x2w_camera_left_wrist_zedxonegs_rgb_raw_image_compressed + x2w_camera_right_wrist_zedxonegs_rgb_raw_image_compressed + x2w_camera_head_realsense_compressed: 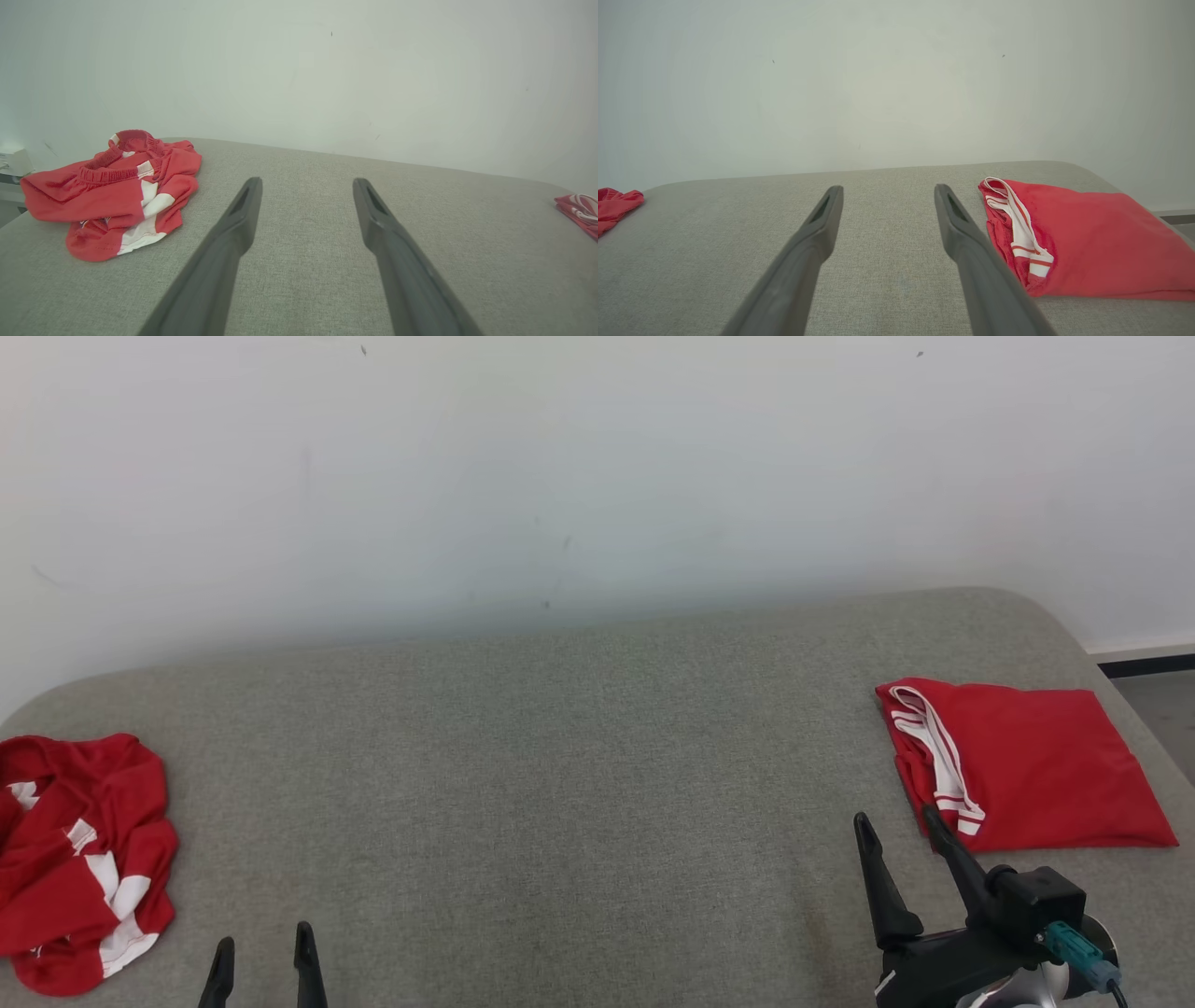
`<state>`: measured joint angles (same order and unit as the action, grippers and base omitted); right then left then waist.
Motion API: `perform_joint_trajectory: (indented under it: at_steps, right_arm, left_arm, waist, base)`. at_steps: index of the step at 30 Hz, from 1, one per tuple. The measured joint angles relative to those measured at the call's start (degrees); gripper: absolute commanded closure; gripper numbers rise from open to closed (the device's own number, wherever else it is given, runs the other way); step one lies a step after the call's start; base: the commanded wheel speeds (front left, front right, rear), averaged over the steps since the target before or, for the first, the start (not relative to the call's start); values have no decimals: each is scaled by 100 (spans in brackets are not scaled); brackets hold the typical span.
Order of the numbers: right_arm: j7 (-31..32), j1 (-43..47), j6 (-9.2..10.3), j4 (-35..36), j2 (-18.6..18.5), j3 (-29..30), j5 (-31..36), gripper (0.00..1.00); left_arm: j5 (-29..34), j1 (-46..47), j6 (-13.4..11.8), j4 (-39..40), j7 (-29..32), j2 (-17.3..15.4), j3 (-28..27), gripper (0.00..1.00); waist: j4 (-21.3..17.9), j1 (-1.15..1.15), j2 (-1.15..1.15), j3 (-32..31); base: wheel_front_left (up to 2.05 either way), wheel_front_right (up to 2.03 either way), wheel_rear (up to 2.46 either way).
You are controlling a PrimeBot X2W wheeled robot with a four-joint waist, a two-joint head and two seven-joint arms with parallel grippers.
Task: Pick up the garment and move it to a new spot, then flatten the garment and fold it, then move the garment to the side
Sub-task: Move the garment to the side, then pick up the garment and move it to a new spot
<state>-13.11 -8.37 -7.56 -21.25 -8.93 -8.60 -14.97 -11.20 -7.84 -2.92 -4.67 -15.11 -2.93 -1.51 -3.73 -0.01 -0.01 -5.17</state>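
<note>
Garment crumpled at left edge, likely awaiting pickup; folded garment parked right, seemingly done. Left gripper, right gripper: jaws apart, empty.

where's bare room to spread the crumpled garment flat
The middle of the grey surface is free, between the crumpled garment at left and the folded garment at right. The right end is crowded: the right gripper stands beside the folded garment.

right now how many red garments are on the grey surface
2. A crumpled garment lies at the left edge of the grey surface; a folded garment lies at the right, just past the right gripper. Nothing seems to hide another.
</note>
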Motion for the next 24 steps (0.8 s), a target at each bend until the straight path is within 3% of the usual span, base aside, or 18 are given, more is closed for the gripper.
perform_joint_trajectory:
  at_steps: [14,24]
  right_arm:
    - [24,98,0,-85,147,142,51,0]
    - [24,112,0,-147,147,51,36,0]
  left_arm:
    - [-92,60,-60,-298,0,2,81,0]
    - [-105,265,202,-661,0,-12,-122,0]
  waist:
    - [24,0,0,-100]
    - [10,1,1,-107]
  base:
    - [0,0,0]
    - [0,0,0]
